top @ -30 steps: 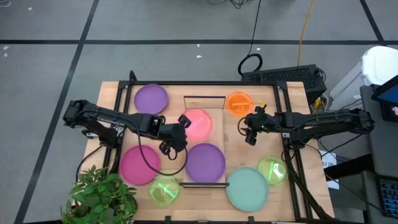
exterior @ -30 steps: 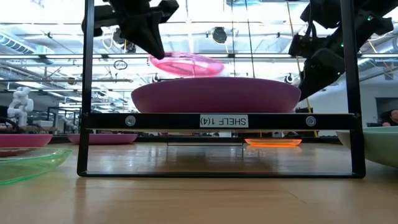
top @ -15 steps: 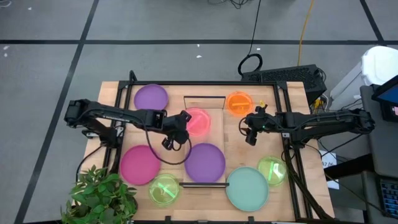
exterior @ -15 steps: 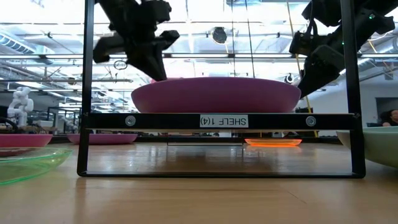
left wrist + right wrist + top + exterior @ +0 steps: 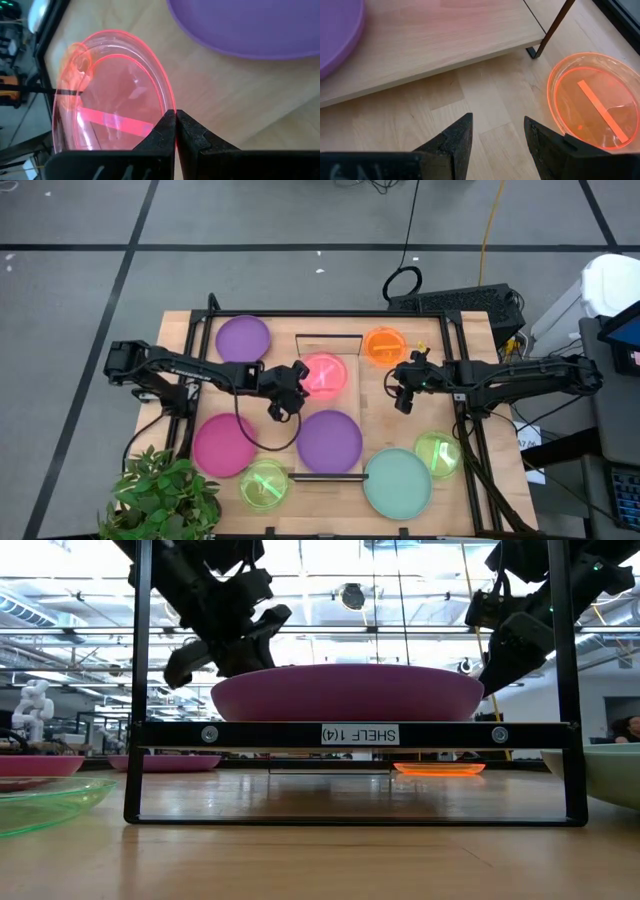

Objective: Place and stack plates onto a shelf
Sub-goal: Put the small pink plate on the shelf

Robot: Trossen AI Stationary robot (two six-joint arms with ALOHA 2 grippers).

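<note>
My left gripper [image 5: 175,131] is clamped on the rim of the pink-red plate [image 5: 107,102] over the shelf [image 5: 345,395] beside the purple plate [image 5: 331,441]; my right gripper [image 5: 494,131] hangs spread, empty, near the orange plate [image 5: 590,100].

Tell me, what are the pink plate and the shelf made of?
The pink plate looks like clear glossy plastic: the wood shows through it and its rim glows. The shelf looks like pale wood with a matte finish, since grain lines run along it.
</note>
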